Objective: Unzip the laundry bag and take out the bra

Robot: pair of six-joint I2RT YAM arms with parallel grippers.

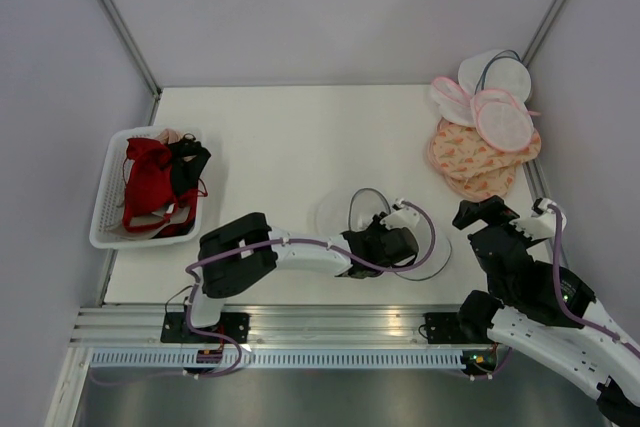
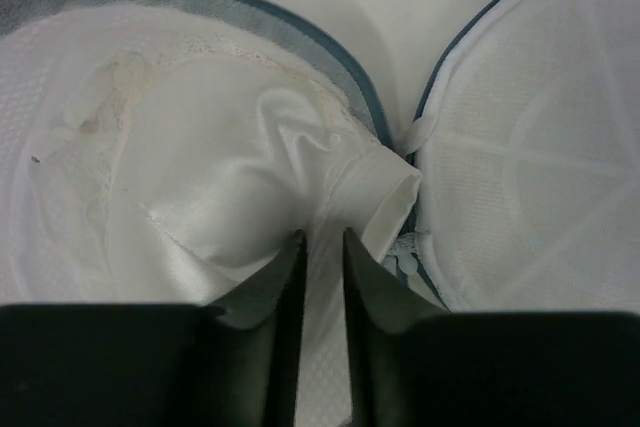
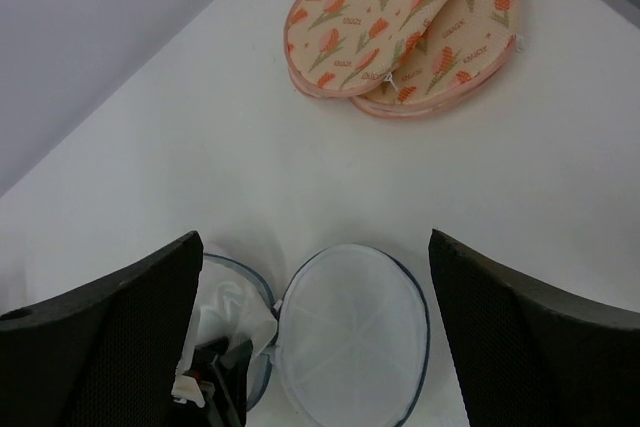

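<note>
Laundry bag (image 2: 250, 17) lies unzipped at table (image 1: 280, 137) centre-front, both halves flopped open like a clamshell. L gripper (image 2: 322, 239) is inside one half, fingers pinched nearly together on a fold of the white satin bra (image 2: 230, 177), prob. to lift it out. R gripper (image 3: 315, 242) hangs above w/ jaws wide, empty, clear of the pull.
</note>
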